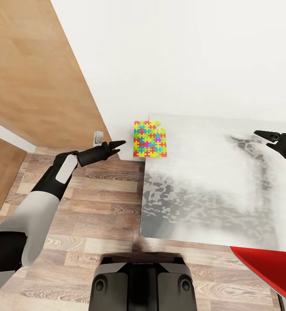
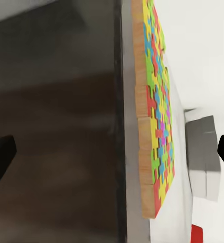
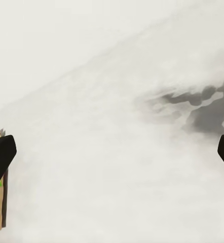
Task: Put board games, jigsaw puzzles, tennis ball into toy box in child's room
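Beside table (image 1: pixel 203 207) corner, jigsaw puzzle (image 1: pixel 149 139), left wrist shows its wooden edge

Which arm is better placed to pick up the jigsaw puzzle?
Left. The left claw is open and beside the jigsaw puzzle at the table corner; the right claw is across the table.

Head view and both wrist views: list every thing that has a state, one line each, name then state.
jigsaw puzzle: lying flat at the table's far left corner, its edge overhanging, not held.
left gripper: open, empty, level with the puzzle's left edge, short of touching.
right gripper: open, empty, above the table's right side.
table: bare across the middle.
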`<state>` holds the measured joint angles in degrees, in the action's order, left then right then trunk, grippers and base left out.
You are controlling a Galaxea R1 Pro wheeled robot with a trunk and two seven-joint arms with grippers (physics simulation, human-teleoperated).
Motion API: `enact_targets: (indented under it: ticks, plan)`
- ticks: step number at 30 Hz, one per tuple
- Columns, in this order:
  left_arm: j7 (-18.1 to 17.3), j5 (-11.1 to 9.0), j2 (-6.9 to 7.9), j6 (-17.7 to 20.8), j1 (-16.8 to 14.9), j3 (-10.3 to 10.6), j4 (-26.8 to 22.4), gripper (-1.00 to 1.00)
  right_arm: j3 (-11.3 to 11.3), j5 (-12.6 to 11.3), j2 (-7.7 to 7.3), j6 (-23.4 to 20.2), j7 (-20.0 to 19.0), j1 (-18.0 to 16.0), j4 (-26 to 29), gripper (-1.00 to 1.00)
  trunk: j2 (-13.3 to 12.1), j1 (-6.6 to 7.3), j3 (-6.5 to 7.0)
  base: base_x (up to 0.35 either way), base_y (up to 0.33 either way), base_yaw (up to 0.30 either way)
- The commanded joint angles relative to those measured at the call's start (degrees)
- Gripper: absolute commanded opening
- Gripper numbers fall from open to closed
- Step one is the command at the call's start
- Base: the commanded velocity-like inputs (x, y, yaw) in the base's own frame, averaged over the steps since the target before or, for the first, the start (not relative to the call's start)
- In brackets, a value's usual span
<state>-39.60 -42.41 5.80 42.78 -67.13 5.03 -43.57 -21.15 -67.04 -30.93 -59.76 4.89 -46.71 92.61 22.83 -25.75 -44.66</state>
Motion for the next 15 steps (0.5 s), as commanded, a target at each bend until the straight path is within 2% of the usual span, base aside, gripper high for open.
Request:
enact_targets:
  ticks: [1, 10, 15]
  plan:
    - [0.05, -0.38, 0.05, 0.32, -0.04, 0.14, 0.01, 1.00, -0.03, -0.54, -0.01, -0.24, 0.51, -0.05, 0.03, 1.00, 0.09, -0.03, -0.07, 0.000, 0.000, 0.000]
    - [0.03, -0.34, 0.40, -0.11, -0.46, -0.01, 0.49, 1.00, -0.14, -0.55, -0.01, -0.24, 0.50, -0.04, 0.03, 1.00, 0.09, -0.03, -0.07, 0.000, 0.000, -0.001]
    - [0.00, -0.37, 0.68, -0.81, -0.59, -0.01, 0.58, 1.00, -0.17, -0.55, -0.01, -0.24, 0.48, -0.05, 0.03, 1.00, 0.09, -0.03, -0.07, 0.000, 0.000, -0.067]
